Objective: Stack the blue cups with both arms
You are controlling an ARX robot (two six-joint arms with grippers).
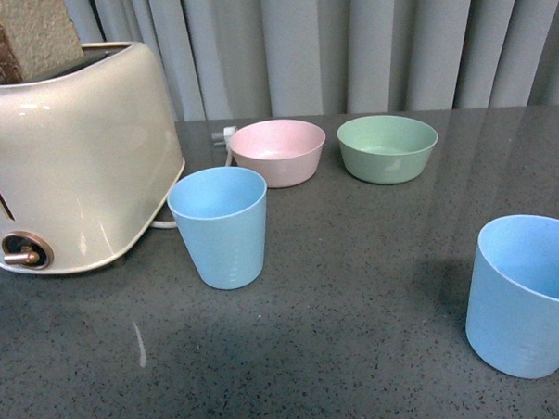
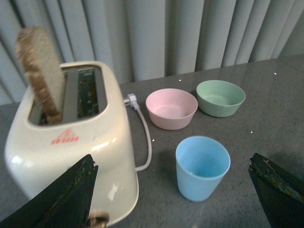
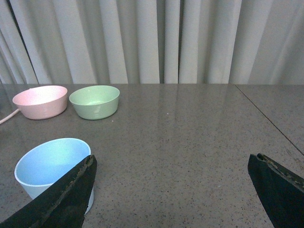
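Front view: blue cup (image 1: pixel 219 228) at 9 o'clock, second blue cup (image 1: pixel 525 296) at 4; left gripper (image 2: pixel 172 161), right gripper (image 3: pixel 171 161) jaws apart.

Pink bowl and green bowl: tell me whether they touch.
Apart. The front view shows a strip of bare table between the pink bowl and the green bowl.

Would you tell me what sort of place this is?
Probably a mock kitchen counter: a cream toaster holding bread, a pink bowl and a blue cup on a dark speckled worktop, grey curtains behind.
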